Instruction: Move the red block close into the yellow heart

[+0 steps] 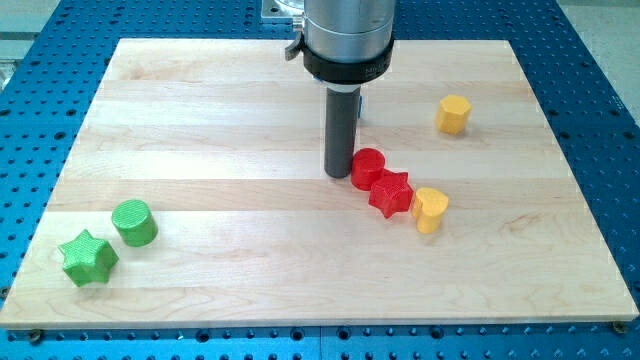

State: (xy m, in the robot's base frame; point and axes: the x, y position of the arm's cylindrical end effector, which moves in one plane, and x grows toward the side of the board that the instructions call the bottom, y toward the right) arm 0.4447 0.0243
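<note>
Light wood worktop (220, 110) with at least seven blocks on it: green star (88, 258) and green cylinder (134, 222) bottom left, red cylinder (367, 167), red star (390, 192) and yellow heart (430, 209) chained together touching mid-right, yellow hexagon-ish block (453, 114) upper right, blue showing from behind the arm.

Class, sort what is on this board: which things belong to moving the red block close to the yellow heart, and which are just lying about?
Belong to the job:
my tip, at the red cylinder's left
red cylinder
red star
yellow heart

Just lying about:
yellow block, near the view's top right
green cylinder
green star
whatever is blue behind the arm
</note>
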